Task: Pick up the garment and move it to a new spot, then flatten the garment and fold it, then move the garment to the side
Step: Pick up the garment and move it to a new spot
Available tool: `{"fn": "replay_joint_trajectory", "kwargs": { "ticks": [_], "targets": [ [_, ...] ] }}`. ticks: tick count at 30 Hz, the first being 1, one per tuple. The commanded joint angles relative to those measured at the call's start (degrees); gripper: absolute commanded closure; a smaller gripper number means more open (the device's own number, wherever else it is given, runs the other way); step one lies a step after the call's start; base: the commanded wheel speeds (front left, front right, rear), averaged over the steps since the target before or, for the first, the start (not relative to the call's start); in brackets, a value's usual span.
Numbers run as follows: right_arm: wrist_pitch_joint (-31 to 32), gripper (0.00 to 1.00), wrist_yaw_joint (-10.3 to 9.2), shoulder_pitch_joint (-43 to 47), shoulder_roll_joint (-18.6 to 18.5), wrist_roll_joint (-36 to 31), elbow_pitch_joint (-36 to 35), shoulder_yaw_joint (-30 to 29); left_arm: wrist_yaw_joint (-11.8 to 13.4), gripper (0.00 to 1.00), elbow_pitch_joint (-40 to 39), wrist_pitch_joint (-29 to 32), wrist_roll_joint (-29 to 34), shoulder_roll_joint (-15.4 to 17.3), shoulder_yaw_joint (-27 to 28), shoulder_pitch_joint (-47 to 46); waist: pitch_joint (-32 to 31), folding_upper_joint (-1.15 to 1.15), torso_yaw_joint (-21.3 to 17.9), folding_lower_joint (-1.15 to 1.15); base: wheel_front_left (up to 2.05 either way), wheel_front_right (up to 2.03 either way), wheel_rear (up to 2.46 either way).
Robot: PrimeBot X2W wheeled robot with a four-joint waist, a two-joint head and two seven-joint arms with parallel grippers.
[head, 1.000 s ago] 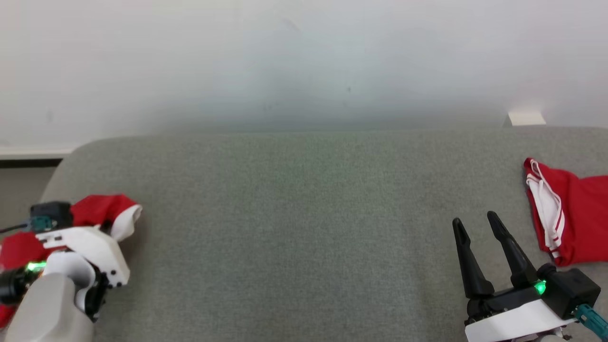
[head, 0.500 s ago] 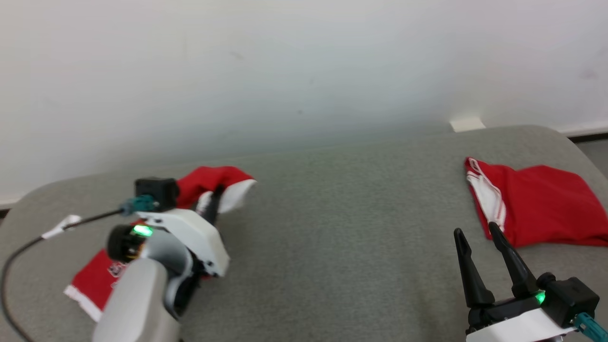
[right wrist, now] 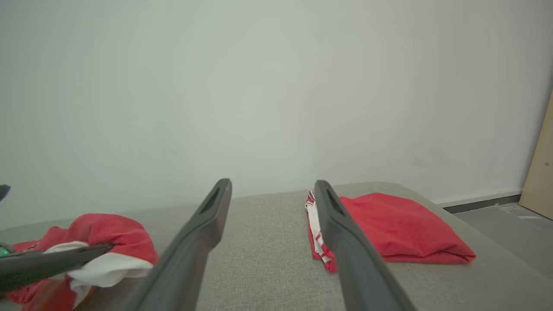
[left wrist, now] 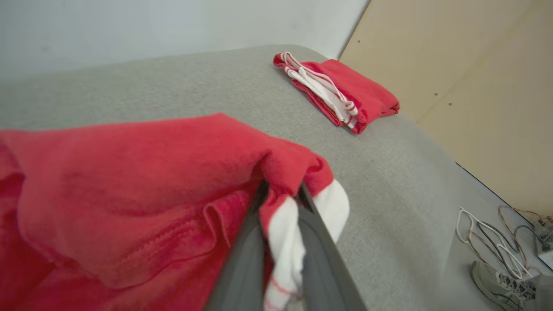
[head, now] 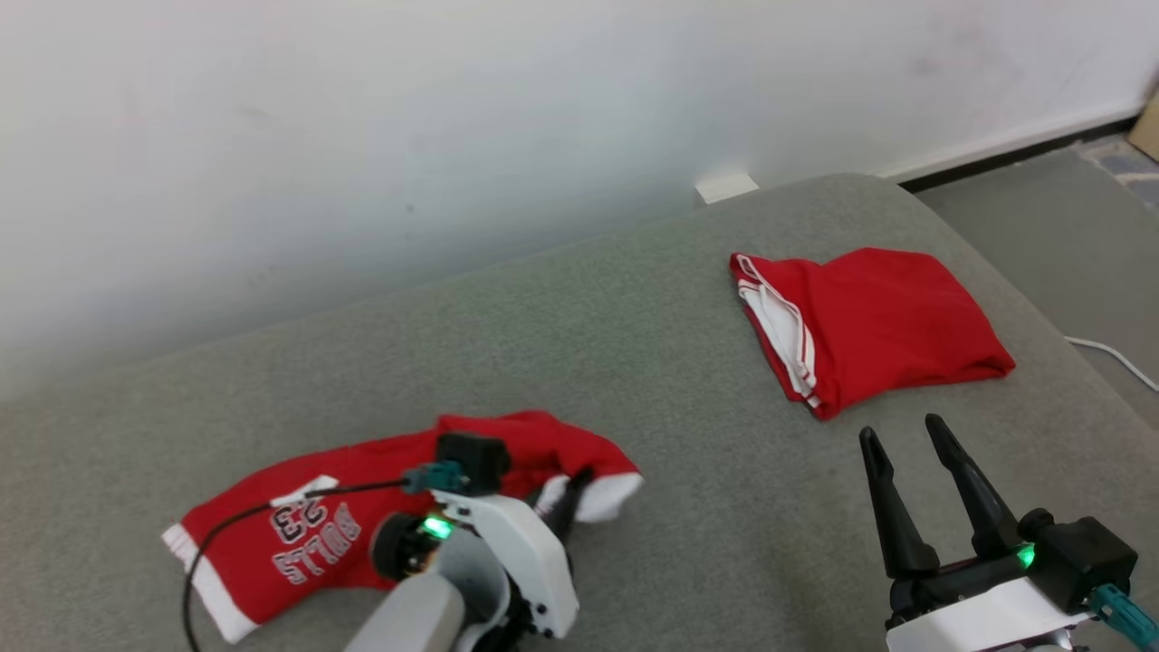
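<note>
The garment [head: 299, 534] is a red jersey with white trim and white lettering, lying partly spread on the grey cushion at the lower left. My left gripper [head: 570, 484] is shut on the jersey's right edge, and the pinched corner rises off the cushion. The left wrist view shows red and white cloth [left wrist: 129, 172] clamped between the left gripper [left wrist: 281, 190] fingers. My right gripper [head: 901, 428] stands open over bare cushion at the lower right, nothing between its fingers [right wrist: 198, 233]. From the right wrist view, the held garment [right wrist: 108, 233] lies to the left.
A second red garment [head: 887, 317], folded with white stripes along one edge, lies at the right end of the grey cushion [head: 634, 362]. A white wall runs behind. Floor [head: 1068, 217] with a white cable [head: 1114, 353] lies beyond the right end. A tan board [left wrist: 475, 86] stands there.
The head camera has swung, shifting the whole picture. My left gripper has drawn the garment rightward along the cushion, closer to the folded one. The right gripper stays open.
</note>
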Motion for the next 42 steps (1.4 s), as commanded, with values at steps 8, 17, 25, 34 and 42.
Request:
{"fn": "replay_joint_trajectory", "kwargs": {
  "ticks": [8, 17, 25, 34, 42],
  "targets": [
    [0.1, 0.00, -0.12, -0.1, 0.0, 0.0, 0.1, -1.2, 1.2, 0.00, 4.2, -6.7, -4.5, 0.3, -8.4, -4.4, 0.5, 0.00, 2.1, 0.00, 0.00, 0.00, 0.00],
    [0.1, 0.00, -0.12, 1.7, 0.0, -0.6, -0.7, -2.0, 5.0, 0.00, 0.6, -14.7, -1.8, 4.4, -6.6, -4.5, -1.2, 0.00, 10.1, 0.00, 0.00, 0.00, 0.00],
    [0.1, 0.00, -0.12, 3.5, -0.2, -1.0, -1.6, -2.5, 9.6, 0.00, -7.5, -19.2, -1.8, 11.7, -1.2, 3.2, -2.2, 0.00, 15.2, 0.00, 0.00, 0.00, 0.00],
    [0.1, 0.00, -0.12, 5.3, -0.2, -1.0, -2.7, -2.7, 16.8, 0.00, -17.3, -20.5, -0.1, 13.9, 7.4, 17.0, -2.0, 0.00, 16.7, 0.00, 0.00, 0.00, 0.00],
    [0.1, 0.00, -0.12, 4.7, -0.7, -1.0, -2.2, -2.3, 15.9, 0.00, -21.6, -20.5, 3.5, 10.2, 11.8, 23.4, -1.9, 0.00, 17.1, 0.00, 0.00, 0.00, 0.00]
  ]
}}
